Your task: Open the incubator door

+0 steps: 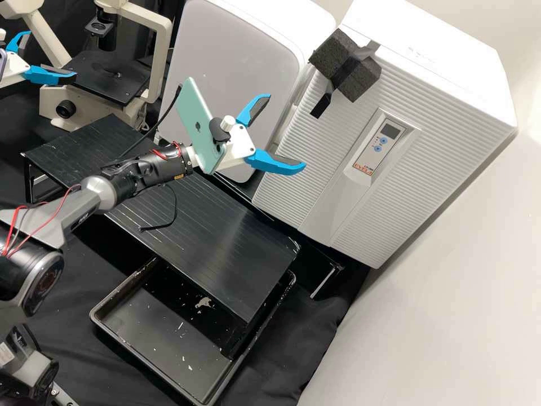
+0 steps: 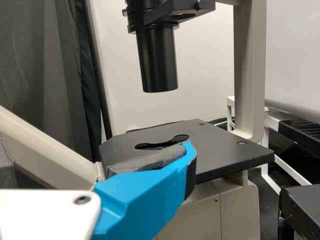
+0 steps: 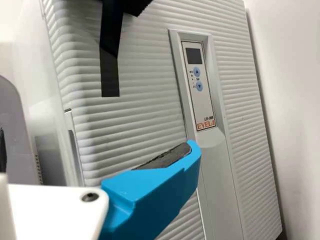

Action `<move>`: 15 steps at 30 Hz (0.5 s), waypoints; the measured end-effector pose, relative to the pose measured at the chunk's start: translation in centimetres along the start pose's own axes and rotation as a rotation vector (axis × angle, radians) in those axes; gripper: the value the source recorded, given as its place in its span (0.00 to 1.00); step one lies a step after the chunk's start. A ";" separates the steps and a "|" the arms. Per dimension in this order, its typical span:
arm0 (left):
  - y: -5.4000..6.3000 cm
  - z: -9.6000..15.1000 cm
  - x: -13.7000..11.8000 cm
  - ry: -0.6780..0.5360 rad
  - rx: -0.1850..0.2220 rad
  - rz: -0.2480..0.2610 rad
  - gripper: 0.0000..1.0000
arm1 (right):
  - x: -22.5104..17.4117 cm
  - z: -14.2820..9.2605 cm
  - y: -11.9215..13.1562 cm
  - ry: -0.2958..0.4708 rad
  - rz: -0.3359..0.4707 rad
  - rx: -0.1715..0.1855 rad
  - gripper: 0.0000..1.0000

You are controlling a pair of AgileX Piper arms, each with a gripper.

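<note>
Right end effector (image 1: 286, 132) held aloft above the black stand (image 1: 242, 248), arm outstretched, fingers parted and holding nothing (phone (image 1: 194, 121) mounted by its wrist). Ribbed incubator door (image 1: 417, 169) ahead of it. Left end effector (image 1: 52, 55) near microscope (image 1: 55, 97), likewise spread, empty.

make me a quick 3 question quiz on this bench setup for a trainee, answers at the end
1. True or false: the incubator door is shut.
2. What is between the fingers of the right gripper?
a) a black tray
b) nothing
c) a foam block
3. Fill in: the left gripper is near the ____.

Key: 1. true; 2. b; 3. microscope
</note>
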 end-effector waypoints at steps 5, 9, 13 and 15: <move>0.0 0.0 0.0 0.000 0.000 0.000 1.00 | 0.6 0.2 -0.2 -0.024 0.013 0.005 1.00; 0.0 0.0 0.0 0.000 0.000 0.000 1.00 | 1.5 0.8 -0.5 -0.055 0.029 0.001 1.00; 0.0 0.0 0.0 0.000 0.000 0.000 1.00 | 2.3 1.7 -0.5 -0.095 0.048 0.006 1.00; 0.0 0.0 0.0 0.000 0.000 0.000 1.00 | 2.5 2.0 -0.5 -0.107 0.055 0.005 1.00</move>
